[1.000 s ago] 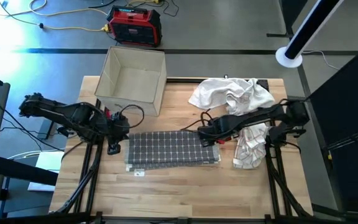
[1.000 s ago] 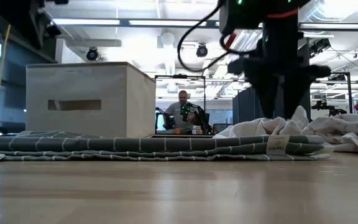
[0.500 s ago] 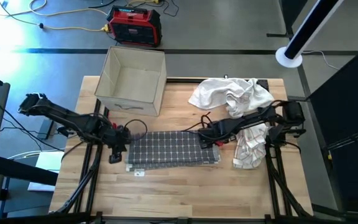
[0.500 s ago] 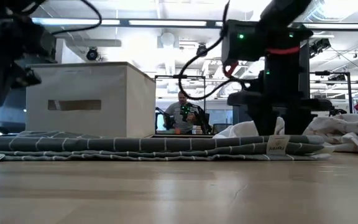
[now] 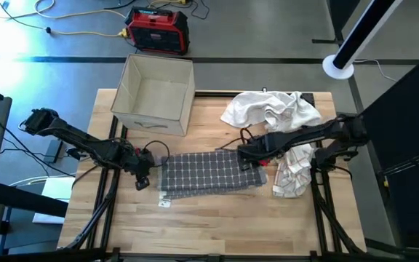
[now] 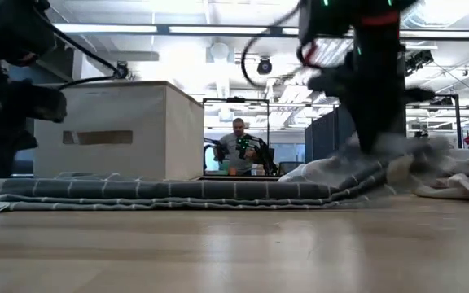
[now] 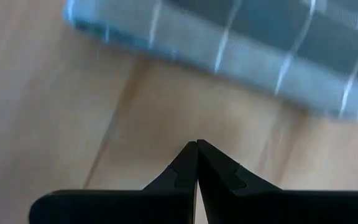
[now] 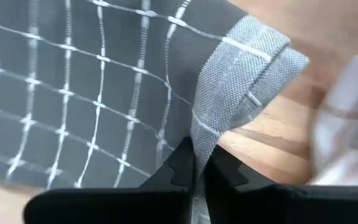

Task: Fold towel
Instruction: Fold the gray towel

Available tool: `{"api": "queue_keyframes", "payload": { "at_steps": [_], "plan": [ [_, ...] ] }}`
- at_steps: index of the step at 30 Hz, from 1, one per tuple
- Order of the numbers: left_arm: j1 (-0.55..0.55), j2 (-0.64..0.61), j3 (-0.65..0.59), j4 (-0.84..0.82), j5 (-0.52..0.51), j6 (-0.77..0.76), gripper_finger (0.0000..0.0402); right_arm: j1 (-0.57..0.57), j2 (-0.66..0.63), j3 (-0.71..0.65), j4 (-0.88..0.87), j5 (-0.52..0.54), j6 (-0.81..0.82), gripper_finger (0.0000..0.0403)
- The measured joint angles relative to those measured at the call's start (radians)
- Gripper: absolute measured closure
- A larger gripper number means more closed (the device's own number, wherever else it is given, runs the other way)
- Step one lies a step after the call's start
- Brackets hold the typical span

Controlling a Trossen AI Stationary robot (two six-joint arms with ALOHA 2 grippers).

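The grey towel [image 5: 208, 173] with a white grid lies folded on the middle of the wooden table [image 5: 209, 225]. My right gripper [image 5: 248, 157] is shut on its right end, which rises a little off the wood in the low view [image 6: 363, 174]. My left gripper [image 5: 142, 179] hangs shut just off the towel's left edge, over bare wood. The left wrist view shows its tips [image 7: 196, 144] together, with the towel's edge [image 7: 260, 56] beyond them and nothing between them. My right gripper pinches the towel's plain grey hem [image 8: 219, 106] at its right end, close to a corner [image 8: 263, 53], between its two fingers. It comes slanting down from the table's right side. One layer or several, I cannot tell. That end is raised, and the rest lies flat.
An open beige box [image 5: 155, 94] stands at the far left of the table. A heap of white cloth [image 5: 271, 109] lies at the far right, and a striped cloth [image 5: 293, 171] lies on the right side. A person [image 6: 240, 146] sits in the room behind.
My right gripper has shut on the towel's right end, then moved up and toward the table's right edge. The towel has slid a little to the right, its right end lifted. My left gripper has come down beside the towel's left edge.
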Motion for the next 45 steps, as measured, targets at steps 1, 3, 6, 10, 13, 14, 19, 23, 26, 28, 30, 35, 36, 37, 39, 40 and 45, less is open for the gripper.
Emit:
{"api": "queue_keyframes", "payload": {
  "at_steps": [1, 3, 6, 10, 13, 14, 19, 23, 26, 28, 30, 35, 36, 37, 39, 40, 45],
  "plan": [
    [0.000, 0.013, -0.003, 0.035, -0.011, -0.002, 0.0401, 0.001, -0.006, 0.035, -0.014, 0.008, -0.003, 0.0399],
    [0.000, 0.042, -0.005, 0.099, -0.040, 0.016, 0.0401, 0.006, -0.012, 0.116, -0.014, 0.027, -0.001, 0.0399],
    [0.000, 0.100, -0.005, 0.174, -0.110, 0.098, 0.0401, 0.010, 0.013, 0.234, 0.000, 0.058, -0.004, 0.0400],
    [0.007, 0.180, -0.002, 0.226, -0.171, 0.150, 0.0401, 0.008, 0.099, 0.377, 0.084, 0.105, -0.046, 0.0400],
    [0.015, 0.221, -0.001, 0.276, -0.202, 0.166, 0.0401, 0.007, 0.185, 0.461, 0.193, 0.109, -0.091, 0.0401],
    [0.016, 0.229, -0.001, 0.292, -0.209, 0.182, 0.0401, 0.006, 0.219, 0.485, 0.230, 0.106, -0.106, 0.0401],
    [0.016, 0.241, -0.005, 0.339, -0.241, 0.231, 0.0401, -0.014, 0.403, 0.610, 0.420, 0.004, -0.177, 0.0401],
    [0.017, 0.242, -0.005, 0.349, -0.250, 0.249, 0.0401, -0.026, 0.548, 0.741, 0.464, -0.085, -0.214, 0.0401],
    [0.018, 0.242, -0.005, 0.350, -0.250, 0.249, 0.0401, -0.027, 0.634, 0.838, 0.464, -0.118, -0.240, 0.0401],
    [0.018, 0.242, -0.005, 0.350, -0.250, 0.249, 0.0401, -0.027, 0.680, 0.893, 0.464, -0.144, -0.254, 0.0401],
    [0.018, 0.242, -0.005, 0.350, -0.250, 0.249, 0.0401, -0.029, 0.719, 0.936, 0.458, -0.171, -0.257, 0.0401],
    [0.018, 0.242, -0.005, 0.349, -0.250, 0.248, 0.0401, -0.029, 0.767, 0.981, 0.457, -0.216, -0.249, 0.0391],
    [0.018, 0.242, -0.005, 0.349, -0.250, 0.248, 0.0401, -0.029, 0.767, 0.981, 0.457, -0.216, -0.247, 0.0384],
    [0.018, 0.242, -0.005, 0.349, -0.250, 0.248, 0.0401, -0.029, 0.767, 0.981, 0.457, -0.216, -0.247, 0.0376],
    [0.018, 0.242, -0.005, 0.349, -0.250, 0.248, 0.0401, -0.028, 0.767, 0.982, 0.457, -0.216, -0.247, 0.0354],
    [0.018, 0.242, -0.005, 0.349, -0.250, 0.247, 0.0401, -0.028, 0.767, 0.982, 0.457, -0.217, -0.248, 0.0341],
    [0.018, 0.238, 0.006, 0.334, -0.240, 0.247, 0.0402, -0.028, 0.767, 0.982, 0.456, -0.232, -0.248, 0.0276]
  ]
}}
